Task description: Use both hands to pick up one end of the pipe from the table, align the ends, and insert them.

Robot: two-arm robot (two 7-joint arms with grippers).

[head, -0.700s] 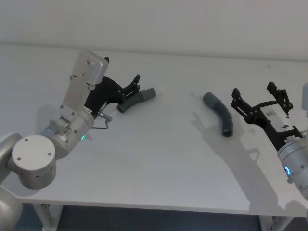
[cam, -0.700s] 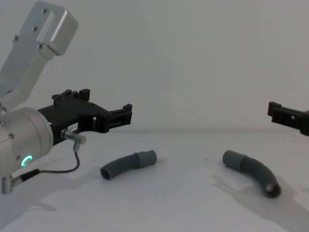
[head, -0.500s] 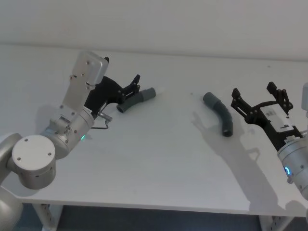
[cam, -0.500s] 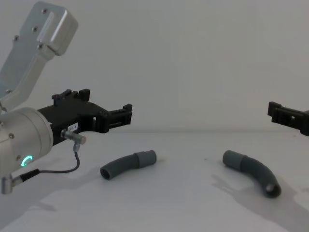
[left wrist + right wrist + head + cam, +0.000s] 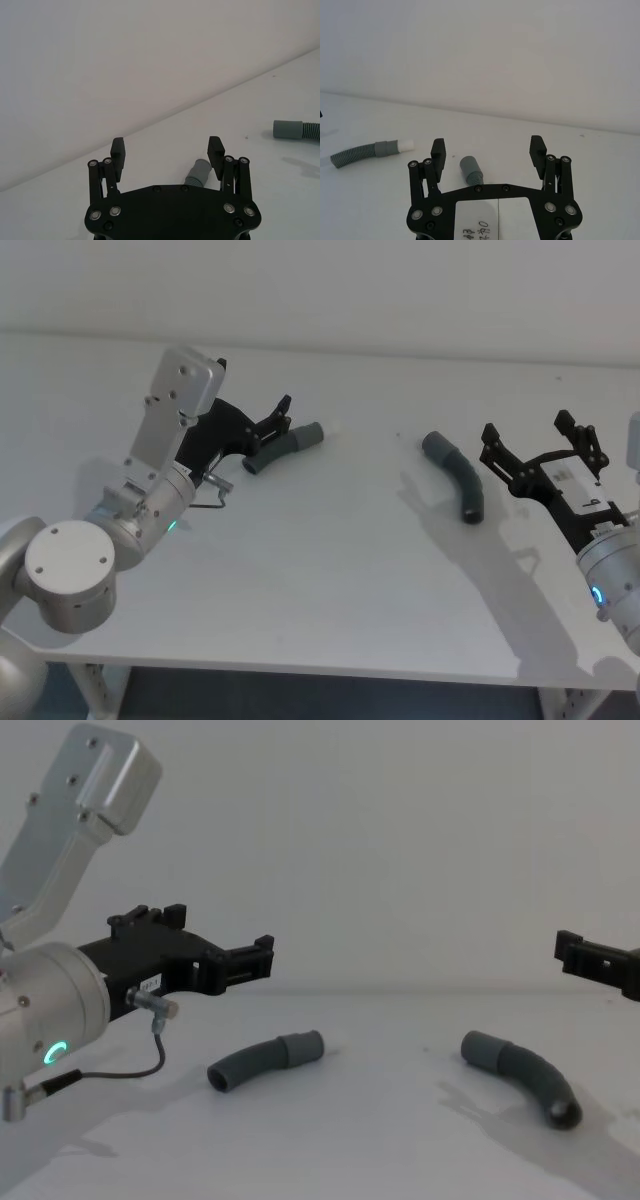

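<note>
Broad white matte bench (image 5: pixel 320 570) seen from above, with two short curved dark grey ribbed hose pieces lying well apart on it. At upper left of the head view, the left hose piece (image 5: pixel 283 448), flat on the bench, with a smooth lighter grey cuff (image 5: pixel 311 434) and a narrow whitish tip (image 5: pixel 335 427) pointing toward the frame's centre. Right of centre, the right hose piece (image 5: pixel 462 478), its plain wider grey cuff (image 5: pixel 435 446) toward the upper left, its dark end toward the lower right. Left black plastic two-finger pincer (image 5: pixel 284 413) on a silver wrist with a green light, spread open and empty, fingertips just by the left hose piece; in the chest view, raised clear above the bench at mid-left. Right black pincer (image 5: pixel 527 430) at the right edge, also spread open and empty, just beside the right hose piece, not touching. In each wrist view, a grey cuff framed between open fingers (image 5: pixel 118 148).
</note>
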